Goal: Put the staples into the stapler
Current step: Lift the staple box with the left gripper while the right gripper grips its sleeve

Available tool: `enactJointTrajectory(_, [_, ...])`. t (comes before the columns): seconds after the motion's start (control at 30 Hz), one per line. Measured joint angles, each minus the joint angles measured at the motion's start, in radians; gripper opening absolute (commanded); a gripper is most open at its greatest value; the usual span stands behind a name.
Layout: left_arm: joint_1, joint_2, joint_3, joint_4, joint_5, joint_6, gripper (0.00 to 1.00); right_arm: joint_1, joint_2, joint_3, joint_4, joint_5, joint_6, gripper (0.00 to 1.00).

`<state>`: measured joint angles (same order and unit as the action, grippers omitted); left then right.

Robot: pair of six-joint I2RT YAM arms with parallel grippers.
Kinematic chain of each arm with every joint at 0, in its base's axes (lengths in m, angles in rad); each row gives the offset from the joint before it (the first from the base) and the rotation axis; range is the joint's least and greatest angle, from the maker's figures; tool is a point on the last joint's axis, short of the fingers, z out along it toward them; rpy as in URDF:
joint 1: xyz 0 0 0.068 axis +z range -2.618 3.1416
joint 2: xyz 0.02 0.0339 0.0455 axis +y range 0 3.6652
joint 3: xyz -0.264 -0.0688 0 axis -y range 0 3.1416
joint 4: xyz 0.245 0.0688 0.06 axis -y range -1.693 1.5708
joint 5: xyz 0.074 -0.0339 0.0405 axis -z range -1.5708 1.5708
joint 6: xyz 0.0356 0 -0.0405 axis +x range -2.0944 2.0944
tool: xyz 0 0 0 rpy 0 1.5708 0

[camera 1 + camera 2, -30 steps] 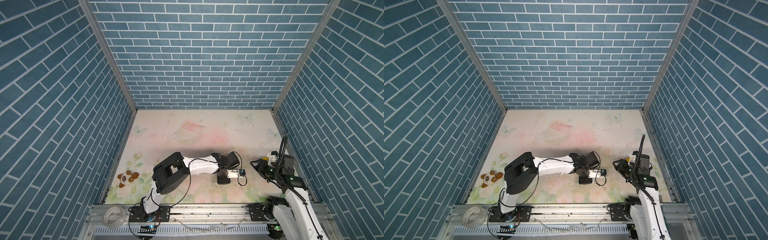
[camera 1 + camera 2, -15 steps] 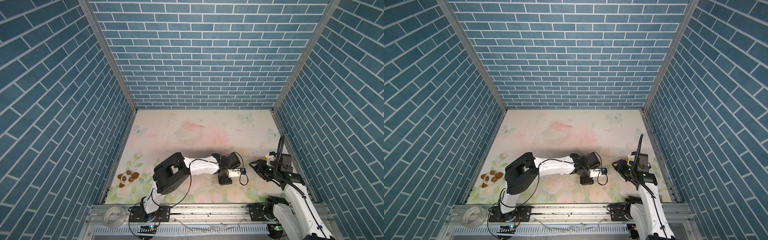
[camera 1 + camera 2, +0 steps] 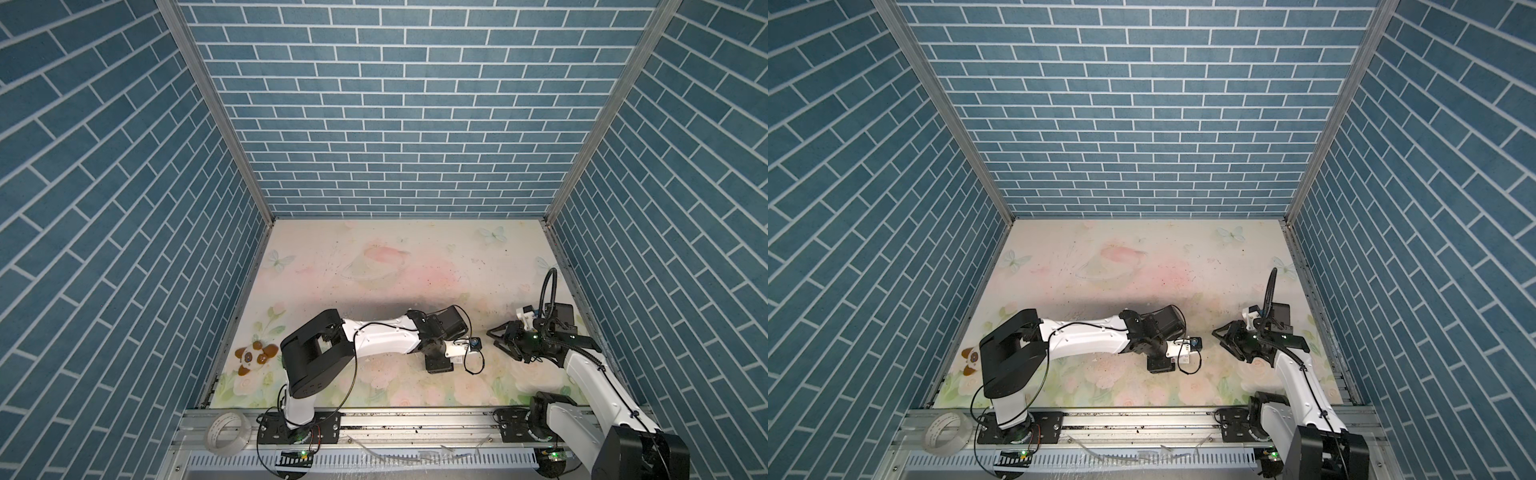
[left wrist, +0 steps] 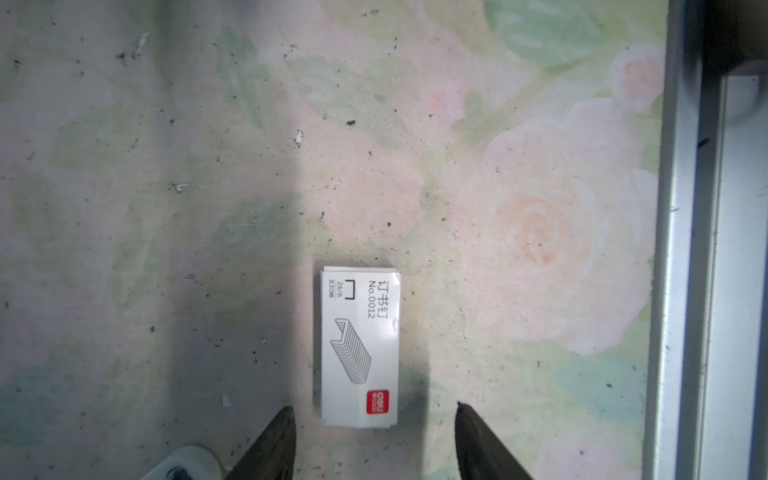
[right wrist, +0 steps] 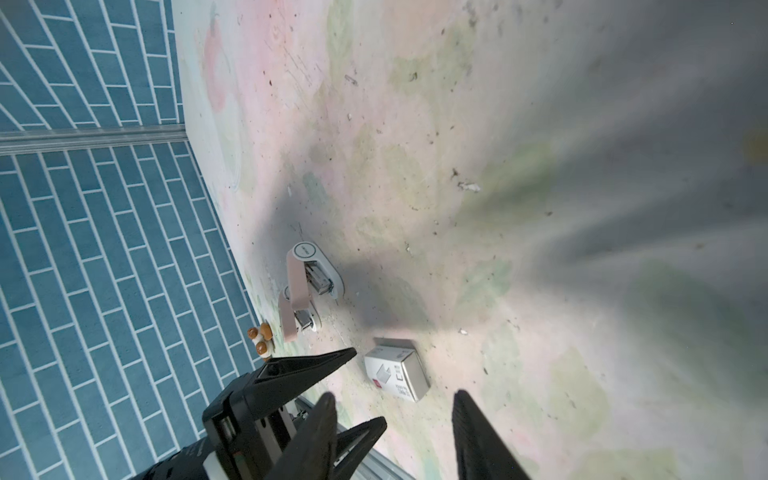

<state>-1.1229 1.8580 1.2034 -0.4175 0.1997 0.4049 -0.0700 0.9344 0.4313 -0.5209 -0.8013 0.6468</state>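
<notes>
Early stage: stapler (image 5: 309,282) already open, centre-left; staple box (image 4: 359,345) lying lower middle, staples unseen, probably still inside. Left gripper (image 4: 372,407) and right gripper (image 5: 392,394) both spread, empty.

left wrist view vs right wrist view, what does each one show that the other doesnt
Only left wrist: the white staple box label face-on, readable as No.0012.
Only right wrist: the pink and white stapler, apparently opened, a brown and white toy, the blue brick wall and the open right pincer.
Both: the box lying flat on the floral mat, between the open tips of the left pincer.
</notes>
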Motion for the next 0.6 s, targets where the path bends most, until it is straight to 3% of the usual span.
enactJointTrajectory(0.27, [0.016, 0.003, -0.002, 0.058, 0.042, 0.004, 0.63, 0.029, 0.045, 0.000, 0.010, -0.064, 0.000, 0.47])
enactJointTrajectory(0.6, [0.034, 0.021, -0.072, 0.161, 0.090, -0.006, 0.62, 0.137, 0.202, 0.001, 0.054, -0.098, 0.000, 0.46])
